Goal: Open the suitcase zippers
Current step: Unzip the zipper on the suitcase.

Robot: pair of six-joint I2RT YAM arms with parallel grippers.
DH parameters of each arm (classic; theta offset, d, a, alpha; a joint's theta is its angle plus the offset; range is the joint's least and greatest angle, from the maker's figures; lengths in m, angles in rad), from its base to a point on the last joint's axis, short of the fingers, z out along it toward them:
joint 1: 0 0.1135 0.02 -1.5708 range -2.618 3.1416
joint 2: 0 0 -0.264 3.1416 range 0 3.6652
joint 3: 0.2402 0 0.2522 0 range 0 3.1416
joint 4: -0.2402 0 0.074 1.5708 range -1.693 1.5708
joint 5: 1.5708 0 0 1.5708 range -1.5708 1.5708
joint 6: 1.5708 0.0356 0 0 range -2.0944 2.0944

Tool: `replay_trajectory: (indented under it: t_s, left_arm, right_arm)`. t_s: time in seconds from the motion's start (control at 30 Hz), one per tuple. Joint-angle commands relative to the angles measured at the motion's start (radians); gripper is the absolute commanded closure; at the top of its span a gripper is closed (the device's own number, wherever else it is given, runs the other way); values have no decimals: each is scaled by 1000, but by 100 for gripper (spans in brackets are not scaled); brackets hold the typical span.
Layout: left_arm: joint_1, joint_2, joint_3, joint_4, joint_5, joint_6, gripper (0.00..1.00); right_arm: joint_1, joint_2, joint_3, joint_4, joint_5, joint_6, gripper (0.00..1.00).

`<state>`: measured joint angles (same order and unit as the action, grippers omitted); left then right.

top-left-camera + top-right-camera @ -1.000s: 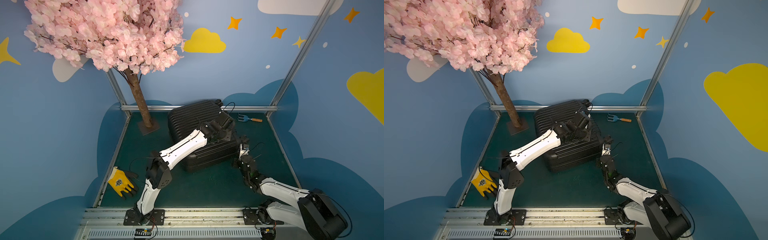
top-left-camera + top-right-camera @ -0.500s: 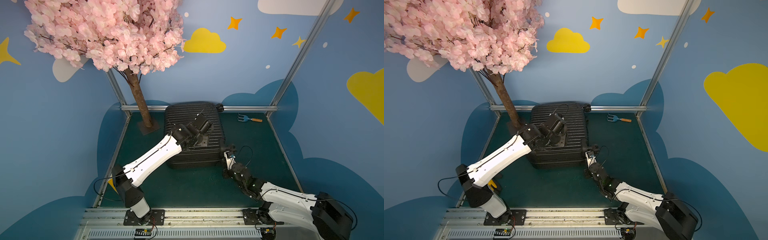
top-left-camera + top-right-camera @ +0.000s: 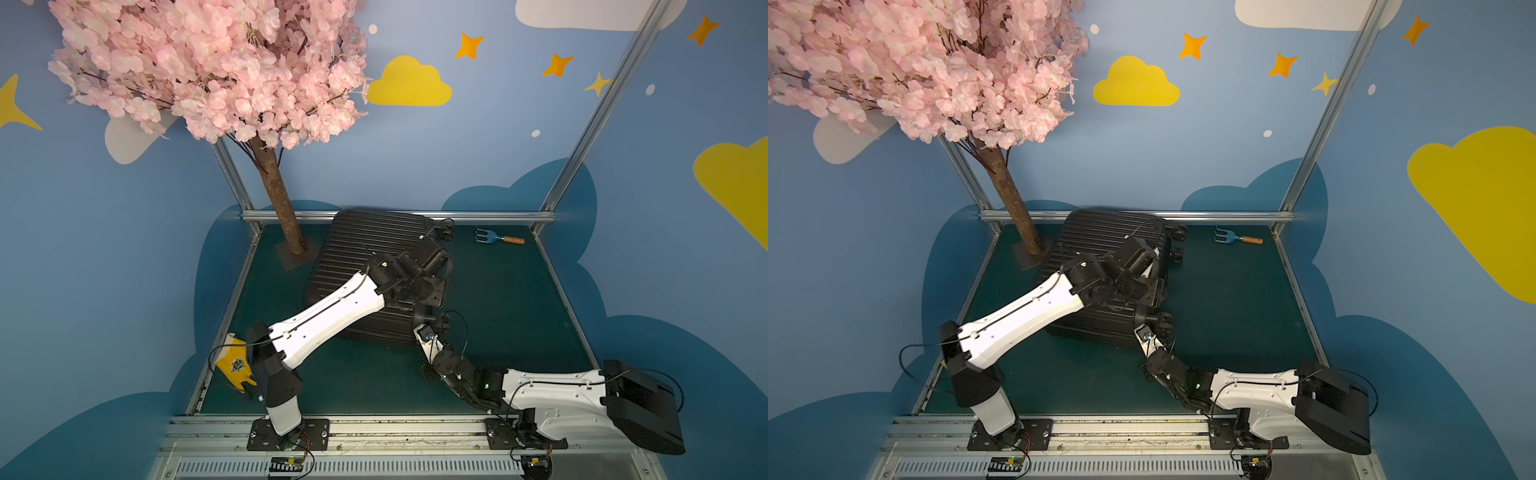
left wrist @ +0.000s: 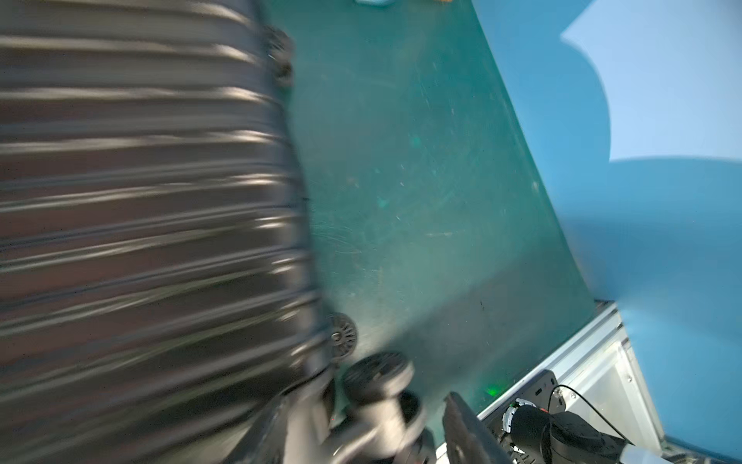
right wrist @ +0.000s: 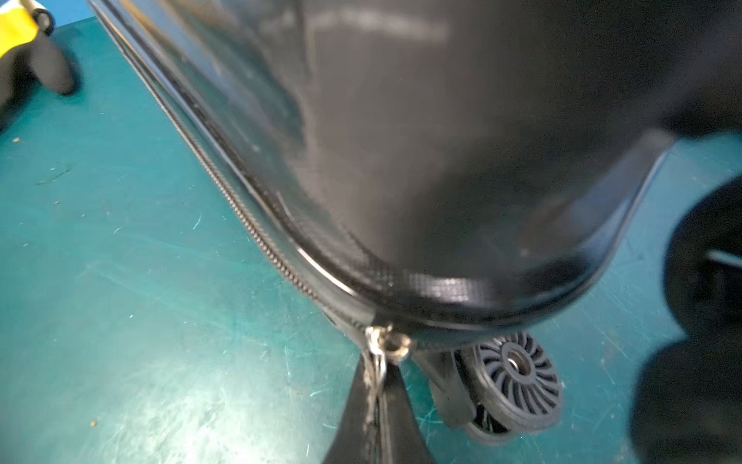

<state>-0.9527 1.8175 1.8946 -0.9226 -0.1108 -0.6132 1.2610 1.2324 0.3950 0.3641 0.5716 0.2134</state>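
Now skewed on the green mat, the suitcase is gripped at its near right corner.

In both top views the ribbed black shell is seen turned from its squarer pose against the back rail half a second ago, which suggests the pull is dragging the case; the left gripper is hung over its right side. In the left wrist view, glossy ribs are blurred and the fingers are parted, with nothing held. In the right wrist view, the right gripper is pinched tight on the metal zipper pull beside a spoked wheel; the zippers are shown as fine coil teeth.
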Motion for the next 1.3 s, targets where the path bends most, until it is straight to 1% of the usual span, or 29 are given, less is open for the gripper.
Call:
replay_trajectory:
  t_s: [0.0,0.07,0.17,0.2,0.27,0.33,0.4,0.43,0.53,0.63,0.77,0.83,0.87,0.93,0.97,1.0,1.03,1.07,1.1,1.13,1.17,1.2,1.27]
  left_arm:
    - [-11,70,63,-65,-44,-5,40]
    - [-8,107,74,-105,-126,-9,41]
    - [-5,138,70,-162,-242,-32,44]
    - [-6,147,66,-178,-271,-36,45]
    - [-5,153,56,-195,-300,-38,46]
    - [-4,147,34,-195,-301,-39,47]
    - [-5,137,14,-190,-296,-42,48]
    - [-4,130,2,-185,-291,-45,48]
    - [-3,117,-32,-172,-280,-51,50]
    - [-4,107,-73,-154,-264,-58,52]
    - [-4,87,-109,-131,-221,-77,54]
    - [-3,72,-102,-127,-197,-81,54]
    - [-4,61,-94,-127,-192,-82,54]
    - [-4,37,-74,-126,-185,-79,54]
    - [-4,21,-62,-126,-189,-73,52]
    - [-3,6,-52,-130,-195,-69,51]
    - [1,-15,-41,-139,-206,-61,48]
    - [7,-40,-33,-151,-231,-55,44]
    - [17,-67,-32,-157,-254,-46,41]
    - [34,-97,-41,-162,-282,-29,38]
    - [55,-127,-49,-170,-308,-15,36]
    - [93,-158,-59,-188,-334,-8,34]
    - [202,-212,-97,-208,-341,6,31]
  right_arm:
    - [15,1,13,43,75,32,100]
    - [22,-27,-4,13,129,87,100]
    - [25,-100,-45,-44,159,162,100]
    - [25,-129,-57,-70,161,181,100]
    - [25,-173,-78,-131,212,254,100]
    - [22,-202,-106,-147,258,292,100]
    - [8,-214,-138,-106,306,295,100]
    - [-6,-212,-155,-72,326,299,100]
    - [-83,-188,-169,-3,329,317,100]
    - [-173,-128,-146,52,316,320,100]
    - [-262,4,-101,212,279,233,100]
    - [-278,69,-81,297,285,181,100]
    - [-279,100,-78,353,308,155,100]
    - [-279,136,-85,428,363,146,100]
    - [-278,147,-99,482,373,124,97]
    - [-273,147,-114,530,376,99,84]
    - [-258,138,-130,576,389,58,68]
    - [-238,115,-140,594,411,10,57]
    - [-221,84,-143,579,426,-32,52]
    - [-203,35,-139,515,442,-63,49]
    - [-190,-24,-127,423,456,-66,48]
    - [-178,-114,-93,210,468,-22,48]
    - [-177,-265,-11,-204,413,118,48]
